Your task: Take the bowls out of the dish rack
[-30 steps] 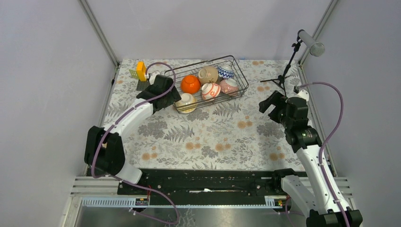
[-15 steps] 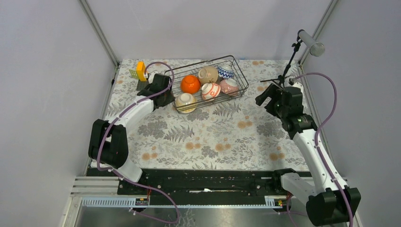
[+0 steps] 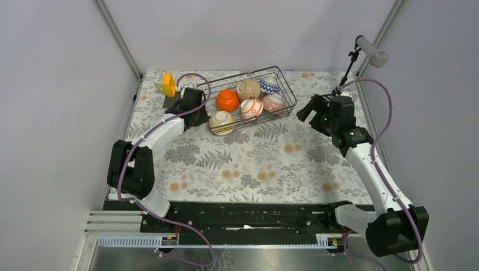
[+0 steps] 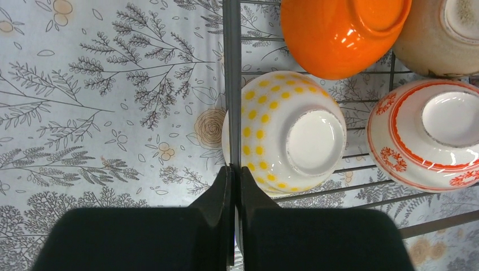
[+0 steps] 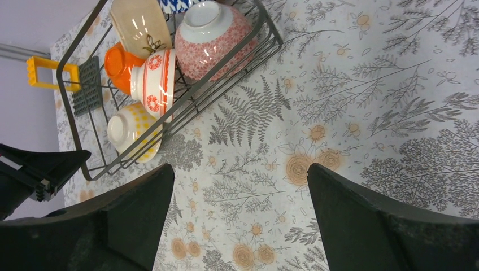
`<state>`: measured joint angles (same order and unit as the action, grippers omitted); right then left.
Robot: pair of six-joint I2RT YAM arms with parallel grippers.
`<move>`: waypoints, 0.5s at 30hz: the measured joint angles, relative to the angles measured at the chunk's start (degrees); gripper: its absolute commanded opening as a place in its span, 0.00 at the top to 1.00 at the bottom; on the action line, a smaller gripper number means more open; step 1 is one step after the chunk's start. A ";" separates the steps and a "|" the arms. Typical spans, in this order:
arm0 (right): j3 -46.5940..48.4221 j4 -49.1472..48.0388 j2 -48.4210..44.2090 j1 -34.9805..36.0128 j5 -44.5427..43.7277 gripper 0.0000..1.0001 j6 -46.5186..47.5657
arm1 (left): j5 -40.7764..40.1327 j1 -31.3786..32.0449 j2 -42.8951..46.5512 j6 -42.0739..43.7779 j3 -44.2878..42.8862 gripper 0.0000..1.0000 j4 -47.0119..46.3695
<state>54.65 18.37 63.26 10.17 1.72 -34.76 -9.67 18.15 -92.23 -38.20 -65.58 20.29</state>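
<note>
— Where are the bowls [image 3: 249, 90] lying?
— Inside the dish rack [image 4: 231, 84]; the left gripper [image 4: 234, 172] is pinching its rim beside the yellow-dotted bowl [image 4: 282, 132]. The right gripper [image 5: 240, 172] is hovering wide open near the microphone stand [image 3: 344, 76].

my count
six bowls [image 3: 227, 100] in one dish rack [image 4: 231, 84] ahead of my left fingers [image 4: 217, 195]; one yellow block [image 3: 168, 84].
</note>
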 measured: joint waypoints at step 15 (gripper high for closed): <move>4.00 -3.63 7.43 3.93 4.13 0.07 0.13 | 3.87 -0.59 1.90 3.89 3.21 1.00 -4.07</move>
<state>58.65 14.74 70.70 14.11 5.85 -34.63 -5.80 17.56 -90.32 -34.30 -62.37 16.23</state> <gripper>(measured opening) 0.931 0.025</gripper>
